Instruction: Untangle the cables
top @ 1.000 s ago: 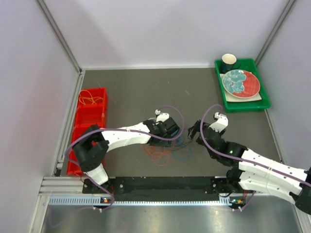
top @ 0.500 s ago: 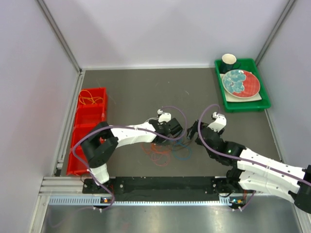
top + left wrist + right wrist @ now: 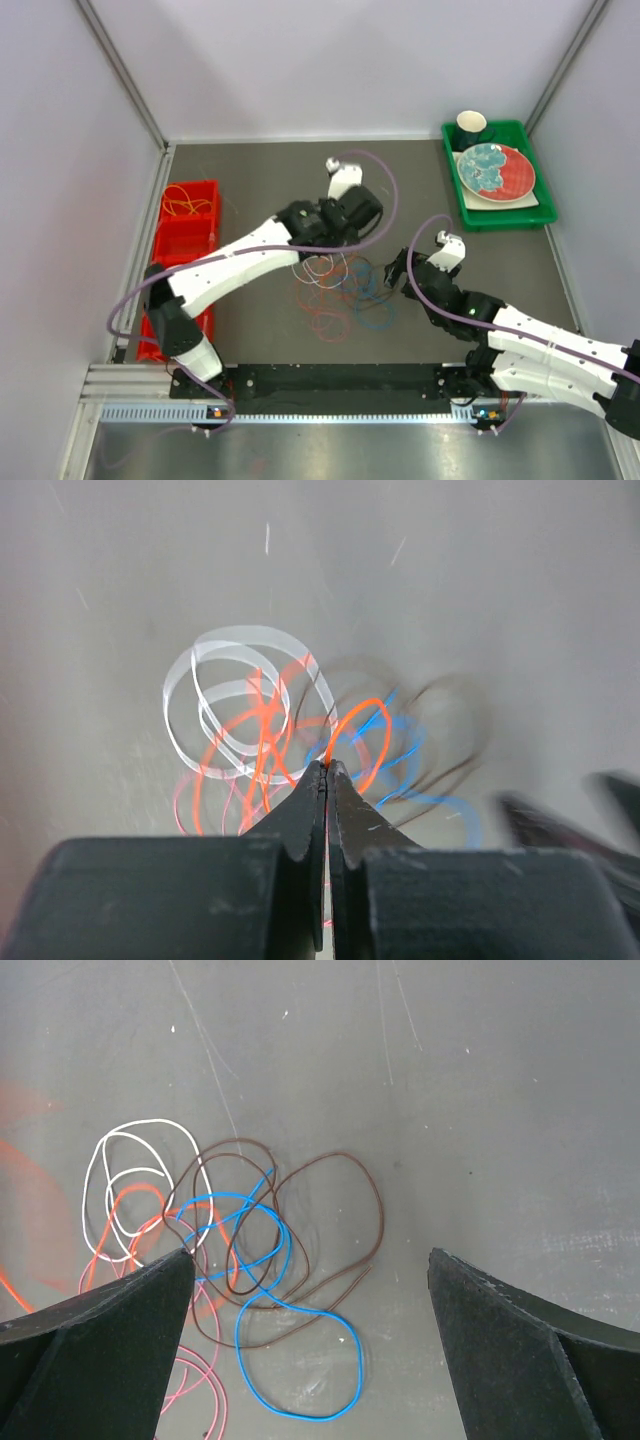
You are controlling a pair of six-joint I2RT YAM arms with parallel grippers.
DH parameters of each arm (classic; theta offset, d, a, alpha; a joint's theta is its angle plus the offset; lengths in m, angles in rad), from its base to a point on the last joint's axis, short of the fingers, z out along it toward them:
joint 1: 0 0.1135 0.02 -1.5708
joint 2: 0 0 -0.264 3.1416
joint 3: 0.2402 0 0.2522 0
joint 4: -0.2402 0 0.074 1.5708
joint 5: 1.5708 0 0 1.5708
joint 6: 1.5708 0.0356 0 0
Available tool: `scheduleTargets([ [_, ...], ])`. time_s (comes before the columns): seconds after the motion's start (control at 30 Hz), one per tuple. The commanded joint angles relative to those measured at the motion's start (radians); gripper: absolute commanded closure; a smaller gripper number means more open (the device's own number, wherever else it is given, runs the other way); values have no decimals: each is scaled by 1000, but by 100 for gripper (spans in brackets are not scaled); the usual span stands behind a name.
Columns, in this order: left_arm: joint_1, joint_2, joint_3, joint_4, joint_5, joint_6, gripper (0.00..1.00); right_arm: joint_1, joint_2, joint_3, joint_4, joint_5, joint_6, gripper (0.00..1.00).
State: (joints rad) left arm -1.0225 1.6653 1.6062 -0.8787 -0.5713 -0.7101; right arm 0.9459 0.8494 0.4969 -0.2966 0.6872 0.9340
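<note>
No text, label, brand, number or sign can be read on anything.

Bright, even light, soft shadows; L wrist view motion-blurred, cables [image 3: 262, 730] smeared; R wrist view sharp.

Counter [image 3: 270, 180]: dark grey, scuffed | far right: green tray [image 3: 540, 215] on counter, holding a dark cup [image 3: 471, 127] upright in its far-left corner and a red-and-teal patterned plate [image 3: 495, 170] lying on a white square sheet [image 3: 466, 196] | left edge: red bin [image 3: 185, 240], divided into compartments | near edge: aluminium rail [image 3: 120, 380].
</note>
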Motion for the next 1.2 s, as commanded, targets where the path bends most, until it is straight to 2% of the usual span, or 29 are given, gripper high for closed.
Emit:
scheduleTargets([
  [0.0,-1,-108,279,-124,-78,159,100,-4,0,26,37,5,-12,1],
  [0.03,-1,-110,370,-124,-55,194,100,-6,0,26,39,5,-12,1],
  [0.13,-2,-125,518,-143,-3,265,100,-6,2,26,37,6,-11,1],
  [0.2,-1,-150,555,-132,16,290,100,-6,0,26,34,6,-9,1],
  [0.27,-2,-209,519,-99,31,308,100,-6,0,28,33,6,-9,1],
  [0.33,-2,-277,414,-57,-1,305,100,-6,0,28,33,5,-8,1],
  [0.43,-1,-347,250,-71,-38,237,93,-6,0,28,31,5,-9,1],
  [0.47,-1,-367,203,-74,-35,213,87,-6,0,28,30,5,-9,1],
  [0.53,-2,-422,60,-86,-21,145,80,-6,-1,28,27,5,-6,1],
  [0.57,-2,-444,11,-86,-12,121,73,-6,-1,29,27,3,-6,1],
  [0.6,-1,-466,-87,-88,-7,101,48,-6,0,29,28,5,-4,1],
  [0.7,-1,-547,-251,-75,2,35,17,-6,4,28,33,5,-4,1],
  [0.73,-2,-571,-278,-75,4,14,14,-6,5,29,34,3,-6,1],
  [0.8,-1,-587,-336,-71,8,0,11,-7,10,29,34,2,-4,1],
  [0.97,-2,-567,-425,24,24,-12,12,-6,14,35,30,0,-9,1],
  [1.17,5,-425,-479,158,18,17,13,-6,4,31,25,-2,-4,1],
])
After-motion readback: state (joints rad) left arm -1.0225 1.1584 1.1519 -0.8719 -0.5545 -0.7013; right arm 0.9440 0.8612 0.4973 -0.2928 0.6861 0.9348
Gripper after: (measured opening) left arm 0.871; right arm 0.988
